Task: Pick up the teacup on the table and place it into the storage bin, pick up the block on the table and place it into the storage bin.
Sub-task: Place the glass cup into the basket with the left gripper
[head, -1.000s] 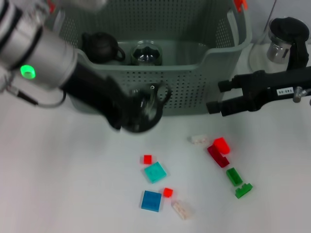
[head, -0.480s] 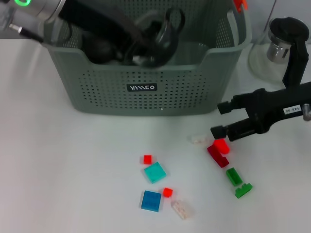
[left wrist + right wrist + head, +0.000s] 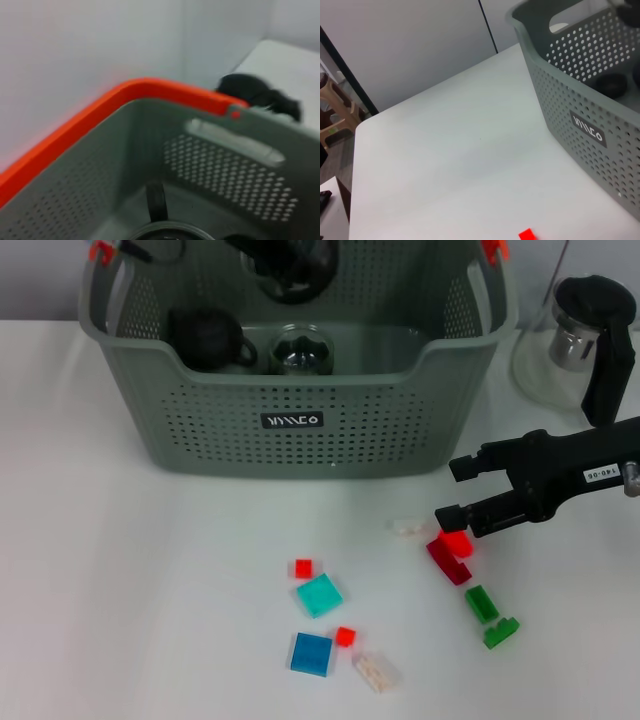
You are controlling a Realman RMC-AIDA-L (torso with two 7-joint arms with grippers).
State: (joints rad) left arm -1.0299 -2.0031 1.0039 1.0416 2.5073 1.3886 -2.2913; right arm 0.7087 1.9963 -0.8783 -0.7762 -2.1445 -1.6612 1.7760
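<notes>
Only the head view shows the right gripper (image 3: 446, 491), spread open (left's state unclear), above a red block (image 3: 457, 541).

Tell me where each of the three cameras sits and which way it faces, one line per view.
Head view: looks down from the robot's head at the table, the storage bin, loose blocks and the right gripper by a red block.
Left wrist view: sits above the bin, looking at its orange rim; no own fingers show.
Right wrist view: low over the table, facing the bin's labelled wall.
All three show the bin.
</notes>
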